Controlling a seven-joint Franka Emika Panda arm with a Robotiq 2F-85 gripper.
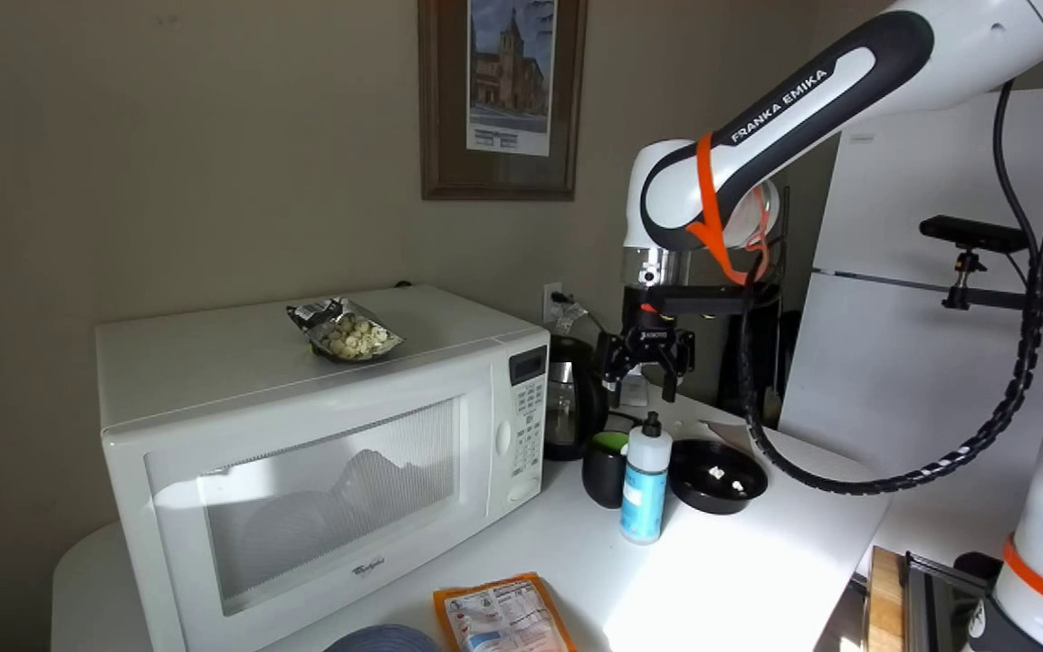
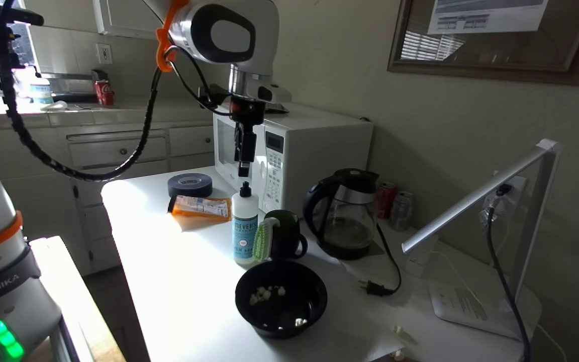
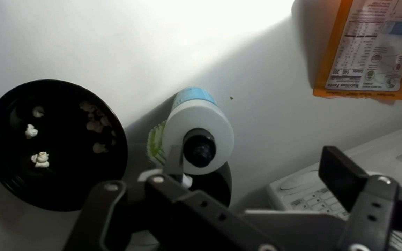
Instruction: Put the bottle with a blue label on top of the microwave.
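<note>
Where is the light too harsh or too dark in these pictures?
In both exterior views, glare washes out part of the white table; in an exterior view, a bright patch crosses the left front of the microwave; in the wrist view, shadow lies between the blue-labelled soap bottle and black bowl, where some popcorn looks dim.

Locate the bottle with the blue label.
In an exterior view, the bottle stands right of centre, the dark mug to its left, the black bowl to its right.

White table [image 2: 184, 291] (partly shaded): microwave [image 1: 331, 489], bottle [image 2: 244, 231], mug [image 2: 288, 236], bowl [image 2: 284, 299], kettle [image 2: 349, 216], orange packet [image 2: 201, 206].
</note>
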